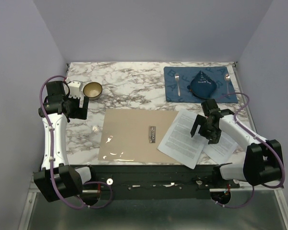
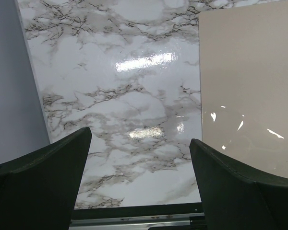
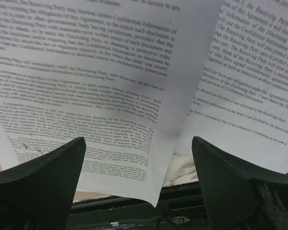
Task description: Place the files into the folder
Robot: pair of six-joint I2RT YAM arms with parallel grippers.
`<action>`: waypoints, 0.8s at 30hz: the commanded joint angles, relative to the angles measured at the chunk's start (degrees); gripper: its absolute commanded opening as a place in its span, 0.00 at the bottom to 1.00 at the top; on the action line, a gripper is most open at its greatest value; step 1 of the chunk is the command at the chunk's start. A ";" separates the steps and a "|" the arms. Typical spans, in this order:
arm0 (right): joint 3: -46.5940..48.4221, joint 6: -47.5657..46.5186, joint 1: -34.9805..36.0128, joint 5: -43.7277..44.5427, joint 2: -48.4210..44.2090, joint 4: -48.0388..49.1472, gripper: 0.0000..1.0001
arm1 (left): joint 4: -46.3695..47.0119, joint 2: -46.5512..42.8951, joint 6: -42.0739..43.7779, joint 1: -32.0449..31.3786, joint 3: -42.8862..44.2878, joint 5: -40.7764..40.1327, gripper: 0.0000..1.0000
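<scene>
White files (image 1: pixel 182 136) lie right of centre in the top view, one sheet overlapping the right edge of the tan folder (image 1: pixel 129 136). The right gripper (image 1: pixel 205 132) hangs over them, fingers wide, empty. The left gripper (image 2: pixel 140 139), equally wide and empty, sits at upper left.

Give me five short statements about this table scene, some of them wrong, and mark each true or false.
1. The large tan-brown card folder lies open and flat on the marble table. True.
2. The white printed paper sheets are tucked under the folder's small metal clip. False: they lie to its right, one overlapping the folder's right edge.
3. The right gripper is open above the sheets, holding nothing. True.
4. The left gripper is shut on the folder. False: it is open over bare marble beside the folder's edge.
5. The small gold bowl sits on the blue cloth placemat. False: it sits on marble at far left.
</scene>
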 commanded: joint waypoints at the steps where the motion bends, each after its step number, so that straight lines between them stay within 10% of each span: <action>1: -3.64 5.75 -0.39 1.14 0.00 1.01 1.00 | -0.37 -0.01 1.77 0.33 0.14 0.20 0.99; 8: -6.64 8.22 -0.47 -1.04 -1.33 6.09 0.91 | -0.55 0.43 1.69 0.33 0.58 0.29 0.99; 24: -14.64 11.82 -0.47 -4.03 -11.60 14.89 0.34 | -0.90 1.66 1.95 0.42 2.25 -0.50 0.99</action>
